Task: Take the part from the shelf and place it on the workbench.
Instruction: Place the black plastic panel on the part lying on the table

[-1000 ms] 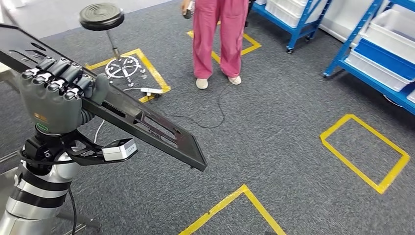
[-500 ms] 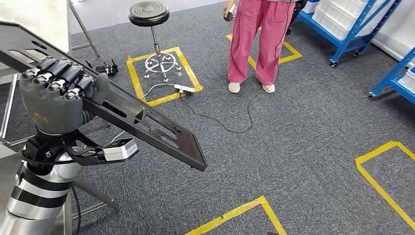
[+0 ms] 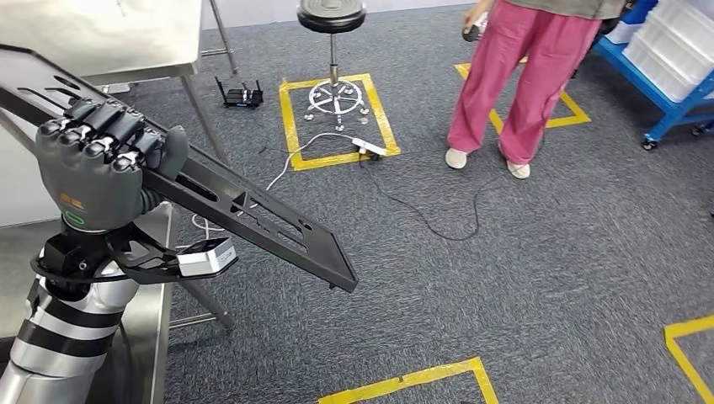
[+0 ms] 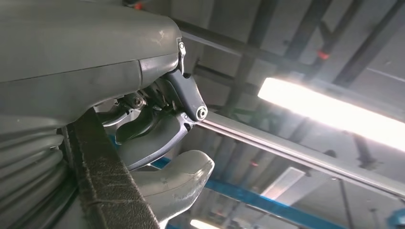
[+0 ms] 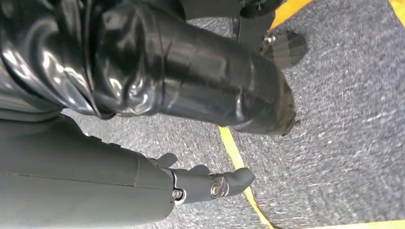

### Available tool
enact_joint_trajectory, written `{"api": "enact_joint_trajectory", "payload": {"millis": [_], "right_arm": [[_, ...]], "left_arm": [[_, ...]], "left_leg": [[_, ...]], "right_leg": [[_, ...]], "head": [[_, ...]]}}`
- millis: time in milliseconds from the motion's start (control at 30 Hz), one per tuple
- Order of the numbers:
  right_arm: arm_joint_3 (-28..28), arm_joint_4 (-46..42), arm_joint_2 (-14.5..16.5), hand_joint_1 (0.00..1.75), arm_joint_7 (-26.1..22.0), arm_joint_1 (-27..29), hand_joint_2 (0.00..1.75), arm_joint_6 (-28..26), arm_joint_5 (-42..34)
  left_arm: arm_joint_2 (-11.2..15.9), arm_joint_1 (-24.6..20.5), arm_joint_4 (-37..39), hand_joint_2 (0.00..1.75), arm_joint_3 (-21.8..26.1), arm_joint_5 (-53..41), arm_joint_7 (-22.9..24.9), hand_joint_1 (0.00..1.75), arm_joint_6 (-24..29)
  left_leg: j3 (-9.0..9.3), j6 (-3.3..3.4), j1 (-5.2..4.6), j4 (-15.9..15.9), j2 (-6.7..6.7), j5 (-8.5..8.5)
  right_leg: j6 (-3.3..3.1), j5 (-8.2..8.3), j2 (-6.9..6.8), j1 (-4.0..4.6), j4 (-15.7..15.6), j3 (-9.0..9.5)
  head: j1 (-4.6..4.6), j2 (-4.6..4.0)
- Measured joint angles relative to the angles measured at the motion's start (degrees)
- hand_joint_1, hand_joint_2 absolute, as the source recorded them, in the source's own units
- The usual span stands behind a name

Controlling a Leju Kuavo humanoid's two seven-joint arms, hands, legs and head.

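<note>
At the left of the head view, the left hand (image 3: 101,160) grips the long black part (image 3: 253,220) firmly; keep it level approaching the steel counter (image 3: 101,38), right hand (image 5: 205,183) hanging loosely open.

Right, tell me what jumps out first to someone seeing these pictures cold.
The long black slotted part dominates the left of the head view, gripped by the left hand, its fingers curled over its edge, slanting down toward the carpet. Behind it stands a person in pink trousers, upper right, near a black stool inside a yellow taped square.
</note>
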Motion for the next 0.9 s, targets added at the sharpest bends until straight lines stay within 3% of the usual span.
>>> {"api": "enact_joint_trajectory", "payload": {"millis": [67,100,167,200,233,267,333,400,467,500,533,567,633,700,733,800,867,900], "right_arm": [[0.01,0.00,0.03,0.00,0.01,0.01,0.00,-0.07,0.03],[0.01,0.00,0.04,0.00,0.01,0.04,0.00,-0.08,0.04],[0.01,0.00,0.06,0.00,0.01,0.11,0.00,-0.08,0.05],[0.01,0.00,0.07,0.00,0.01,0.13,0.00,-0.08,0.05],[0.01,0.00,0.07,0.00,0.01,0.15,0.00,-0.08,0.05],[0.01,0.00,0.05,0.00,0.01,0.14,0.00,-0.08,0.05],[0.01,0.00,-0.01,0.00,0.01,0.12,0.00,-0.09,0.13],[0.01,0.00,-0.02,0.00,0.04,0.07,0.00,-0.10,0.27],[0.01,0.00,0.01,0.00,0.17,-0.02,0.00,-0.10,0.43],[0.01,0.00,0.01,0.00,0.26,-0.04,0.00,-0.11,0.50],[0.02,0.00,0.01,0.00,0.34,-0.02,0.00,-0.11,0.58],[0.02,0.00,0.02,0.00,0.41,0.05,0.00,-0.12,0.65],[0.02,0.00,0.01,0.00,0.46,0.25,0.00,-0.13,0.75],[0.01,0.00,-0.06,0.00,0.50,0.41,0.00,-0.14,0.77],[0.01,0.00,-0.09,0.00,0.51,0.42,0.00,-0.14,0.77],[0.02,0.00,-0.10,0.00,0.51,0.35,0.00,-0.11,0.77],[0.03,0.01,-0.10,0.00,0.51,0.28,0.00,-0.08,0.79],[0.03,0.01,-0.09,0.00,0.53,0.23,0.00,-0.07,0.80]], "left_arm": [[-0.05,-0.19,0.00,1.75,-0.02,0.01,0.04,1.75,0.00],[-0.09,-0.27,0.01,1.75,-0.06,0.01,0.05,1.75,0.00],[-0.18,-0.27,0.03,1.75,-0.17,0.01,0.07,1.75,0.00],[-0.19,-0.24,0.04,1.75,-0.23,0.01,0.07,1.75,0.00],[-0.19,-0.23,0.05,1.75,-0.29,0.01,0.07,1.75,0.00],[-0.19,-0.23,0.05,1.75,-0.35,0.01,0.07,1.75,0.00],[-0.19,-0.26,0.05,1.75,-0.42,0.02,0.11,1.75,0.00],[-0.21,-0.29,0.05,1.75,-0.45,0.04,0.19,1.75,0.00],[-0.18,-0.21,0.05,1.75,-0.45,0.08,0.25,1.75,0.00],[-0.13,-0.16,0.05,1.75,-0.44,0.13,0.28,1.75,0.00],[-0.06,-0.17,0.05,1.75,-0.42,0.19,0.32,1.75,-0.01],[0.00,-0.23,0.05,1.75,-0.40,0.27,0.37,1.75,-0.01],[0.03,-0.36,0.09,1.75,-0.41,0.41,0.41,1.75,-0.05],[0.02,-0.32,0.20,1.75,-0.44,0.46,0.42,1.75,-0.11],[0.02,-0.29,0.27,1.75,-0.45,0.46,0.42,1.75,-0.16],[0.03,-0.38,0.35,1.75,-0.46,0.46,0.43,1.75,-0.34],[-0.01,-0.77,0.37,1.75,-0.49,0.48,0.49,1.75,-0.78],[-0.03,-0.96,0.38,1.75,-0.52,0.51,0.55,1.75,-0.98]], "left_leg": [[0.02,0.85,0.33,-0.37,-1.38,0.36],[-0.06,1.11,0.38,-0.41,-2.05,0.47],[-0.30,1.40,0.39,-0.42,-3.61,0.64],[-0.39,1.44,0.39,-0.41,-4.46,0.72],[-0.44,1.41,0.40,-0.41,-5.32,0.81],[-0.47,1.31,0.43,-0.41,-6.19,0.92],[-0.58,0.85,0.43,-0.36,-7.85,1.21],[-0.87,0.19,0.36,-0.39,-9.14,1.57],[-1.18,-0.63,0.49,-0.80,-10.28,2.13],[-1.38,-0.93,0.58,-0.78,-10.03,2.22],[-1.79,-1.14,0.56,-0.12,-8.79,1.73],[-2.58,-1.28,0.51,1.62,-7.01,0.53],[-5.23,-1.47,0.43,8.21,-3.53,-3.44],[-7.55,-1.75,0.51,14.29,-2.81,-6.09],[-7.41,-1.83,0.53,14.76,-2.67,-6.00],[-4.02,-1.82,0.54,9.67,-1.64,-3.44],[-0.12,-1.42,0.15,2.93,1.06,-1.49],[0.70,-1.08,-0.04,1.26,1.84,-1.23]], "right_leg": [[0.19,-1.86,3.16,-0.34,3.39,-1.63],[0.07,-3.30,5.00,-0.55,6.85,-3.37],[-0.02,-5.86,6.40,-0.74,14.68,-7.48],[0.19,-6.20,6.53,-0.80,16.80,-8.81],[0.58,-5.68,6.61,-0.88,16.75,-9.11],[1.07,-4.32,6.86,-1.04,14.30,-8.19],[1.88,-0.96,9.28,-1.54,6.01,-4.46],[1.73,0.87,11.31,-1.71,0.98,-2.12],[0.96,1.34,10.59,-1.44,0.47,-1.80],[0.56,1.60,9.90,-1.45,0.35,-1.70],[0.11,1.84,9.13,-1.52,0.22,-1.69],[-0.32,2.01,8.34,-1.61,0.07,-1.71],[-0.85,2.08,6.70,-1.46,0.03,-1.79],[-0.95,2.05,4.94,-1.28,0.05,-1.90],[-0.95,2.04,4.04,-1.25,0.07,-1.93],[-0.90,1.94,2.37,-1.23,0.11,-1.85],[-0.65,1.71,0.99,-0.79,0.26,-1.79],[-0.46,1.62,0.44,-0.52,0.31,-1.79]], "head": [[0.07,0.00],[0.10,0.00],[0.15,0.00],[0.15,0.00],[0.15,0.00],[0.16,0.00],[0.16,0.00],[0.10,0.00],[0.07,0.00],[0.07,0.00],[-0.01,0.00],[-0.13,0.00],[-0.31,0.00],[-0.32,0.00],[-0.34,0.00],[-0.34,0.00],[-0.31,0.00],[-0.25,0.00]]}}
